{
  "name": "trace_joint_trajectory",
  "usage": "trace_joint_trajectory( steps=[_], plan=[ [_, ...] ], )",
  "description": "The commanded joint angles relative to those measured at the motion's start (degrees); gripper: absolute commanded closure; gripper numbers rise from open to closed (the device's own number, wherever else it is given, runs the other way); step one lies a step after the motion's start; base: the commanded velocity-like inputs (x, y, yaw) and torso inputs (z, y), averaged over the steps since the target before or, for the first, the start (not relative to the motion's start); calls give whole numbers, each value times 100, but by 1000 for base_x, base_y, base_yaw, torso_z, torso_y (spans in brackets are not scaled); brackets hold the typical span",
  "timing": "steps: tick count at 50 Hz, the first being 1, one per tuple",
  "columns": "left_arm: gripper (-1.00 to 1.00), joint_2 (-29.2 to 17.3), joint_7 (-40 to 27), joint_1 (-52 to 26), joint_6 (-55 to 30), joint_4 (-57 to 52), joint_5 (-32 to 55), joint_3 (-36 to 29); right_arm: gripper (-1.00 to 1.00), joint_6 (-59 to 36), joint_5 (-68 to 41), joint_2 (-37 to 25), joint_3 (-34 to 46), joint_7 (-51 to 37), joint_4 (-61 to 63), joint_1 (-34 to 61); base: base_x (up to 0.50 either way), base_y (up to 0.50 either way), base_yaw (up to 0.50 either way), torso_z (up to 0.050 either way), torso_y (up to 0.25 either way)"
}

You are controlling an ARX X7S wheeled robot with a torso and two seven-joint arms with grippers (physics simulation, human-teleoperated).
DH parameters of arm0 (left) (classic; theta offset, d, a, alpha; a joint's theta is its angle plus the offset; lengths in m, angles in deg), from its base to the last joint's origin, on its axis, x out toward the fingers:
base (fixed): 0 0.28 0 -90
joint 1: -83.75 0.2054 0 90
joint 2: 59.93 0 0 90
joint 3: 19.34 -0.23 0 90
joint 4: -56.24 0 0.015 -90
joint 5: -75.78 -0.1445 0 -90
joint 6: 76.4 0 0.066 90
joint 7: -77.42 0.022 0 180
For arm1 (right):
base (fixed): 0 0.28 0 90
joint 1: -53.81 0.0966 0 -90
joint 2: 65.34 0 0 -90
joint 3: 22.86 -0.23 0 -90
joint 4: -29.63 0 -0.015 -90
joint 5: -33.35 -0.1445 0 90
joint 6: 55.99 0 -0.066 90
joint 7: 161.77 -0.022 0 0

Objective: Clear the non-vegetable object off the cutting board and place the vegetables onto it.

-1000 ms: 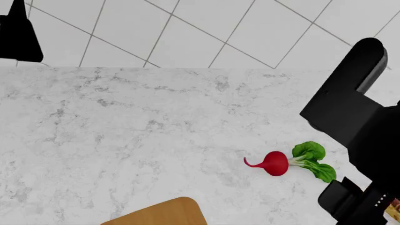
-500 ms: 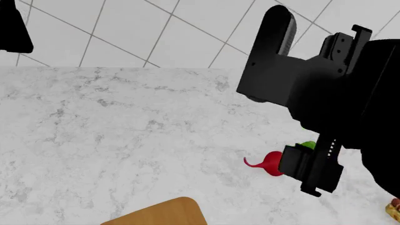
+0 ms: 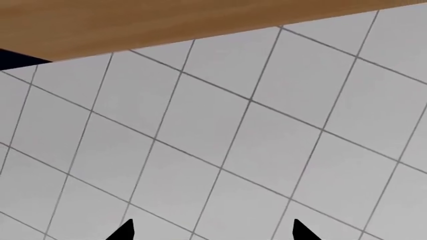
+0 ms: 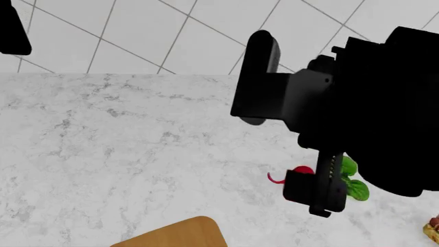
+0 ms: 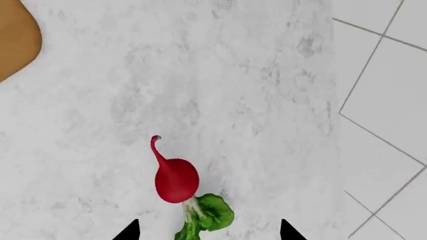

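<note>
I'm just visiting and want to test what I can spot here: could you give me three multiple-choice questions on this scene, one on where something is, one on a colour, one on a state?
1. Where does the radish lie?
A. On the marble counter
B. On the cutting board
C. Held in a tool

2. What colour are the radish's leaves?
A. Yellow
B. Green
C. Purple

3. How is the right tool in the right wrist view?
A. Shut on the radish
B. Open, its tips apart on either side of the leaves
C. Shut on the hot dog

Answers:
1 A, it rests on bare marble, apart from the board's corner.
2 B, crinkled green leaves sit at the radish's top.
3 B, the two dark tips stand wide apart and nothing is between them but the leaves on the counter.
</note>
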Motion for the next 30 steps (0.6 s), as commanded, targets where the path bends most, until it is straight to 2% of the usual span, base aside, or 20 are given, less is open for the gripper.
trace_joint_trajectory(
  steps=[1,13,30],
  plan=[
    [-100,75,209,-43,-116,-109,-30,149,-100,435,358,411,-11,406,-765,-358,0,0,0,0,0],
    [-100,7,202,-129,-35,27,-106,101,-100,1025,512,636,-58,587,-1592,-890,0,0,0,0,0],
    [-100,-42,201,-219,-1,117,-107,118,-100,966,407,771,-5,1002,-1946,-1008,0,0,0,0,0]
  ],
)
